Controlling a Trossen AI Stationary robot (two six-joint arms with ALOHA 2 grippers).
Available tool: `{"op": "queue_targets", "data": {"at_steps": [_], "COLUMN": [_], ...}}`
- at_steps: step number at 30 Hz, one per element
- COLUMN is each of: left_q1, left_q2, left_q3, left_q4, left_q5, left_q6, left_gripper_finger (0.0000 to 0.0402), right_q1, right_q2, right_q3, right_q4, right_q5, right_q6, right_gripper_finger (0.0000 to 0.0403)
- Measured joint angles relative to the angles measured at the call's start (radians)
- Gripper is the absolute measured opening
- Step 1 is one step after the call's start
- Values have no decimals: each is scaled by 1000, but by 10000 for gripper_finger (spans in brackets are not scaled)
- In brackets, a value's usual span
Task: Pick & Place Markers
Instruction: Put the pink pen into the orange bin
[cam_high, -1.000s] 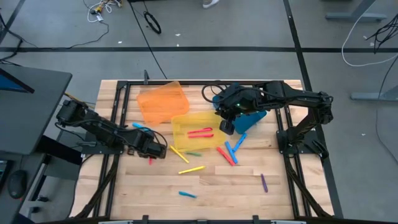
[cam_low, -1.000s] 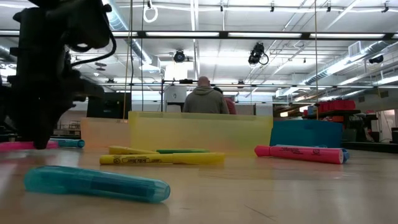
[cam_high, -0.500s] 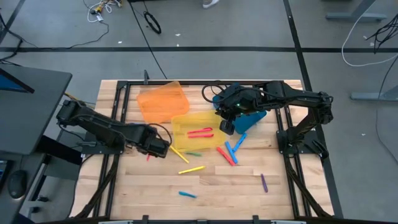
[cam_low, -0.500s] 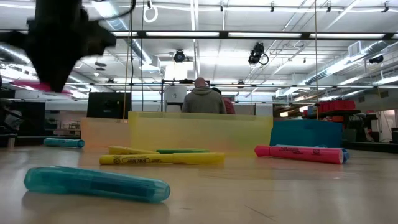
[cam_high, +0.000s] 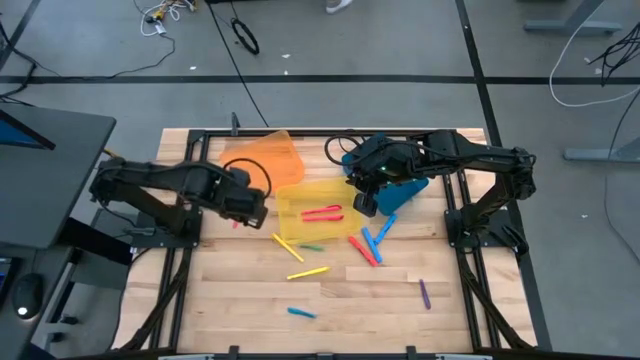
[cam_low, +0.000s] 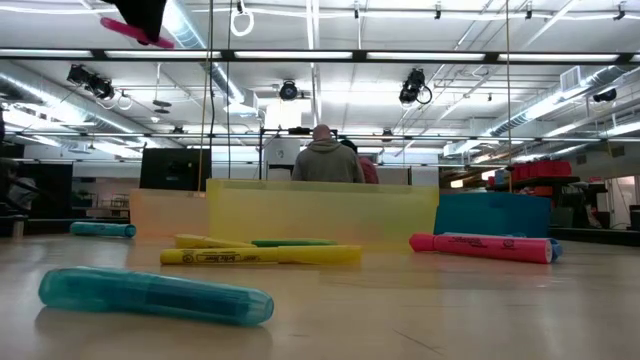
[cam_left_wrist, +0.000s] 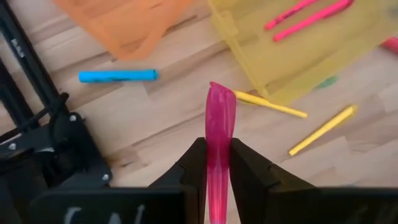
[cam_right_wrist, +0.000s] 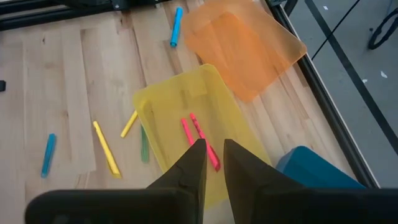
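One pink marker clamped in left tool — above tabletop; right tool closed, empty — over yellow bin.

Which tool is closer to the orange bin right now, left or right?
Left. The left tool, holding a pink marker, sits at the orange bin's front edge; the right tool hangs over the yellow bin's far side.
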Motion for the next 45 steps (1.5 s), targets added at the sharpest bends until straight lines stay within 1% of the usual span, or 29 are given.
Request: {"op": "queue_targets", "data": {"at_steps": [3,6,13,18,23,25,30,32,35,40,45], "left_q1": [55,134,366,521,672,734,871,897,903,869,825], "left_q2": [1,1,19,40,87,114,188,210,238,308,392], "left_q3": [0,0,-1,-1,-1,-1,-1,-1,-1,-1,-1], "left_q4": [16,66,170,229,246,270,327,342,364,385,388], "left_q5": [-4,-25,-9,-3,2,23,125,130,131,138,34], "left_q6": [33,104,330,447,562,606,699,728,795,1105,1359], "left_gripper_finger": [58,58,58,58,58,58,58,58,58,58,58], "right_q1": [0,0,0,0,0,0,0,0,0,0,0], "right_q2": [0,0,0,0,0,0,0,0,0,0,0], "right_q3": [0,0,0,0,0,0,0,0,0,0,0], "right_q4": [0,0,1,12,19,20,39,42,42,42,43], "right_q5": [0,0,0,-1,-1,-1,0,0,0,0,0], "right_q6": [6,7,7,20,29,27,27,27,27,28,27], "right_gripper_finger": [56,56,56,56,56,56,56,56,56,56,56]}}
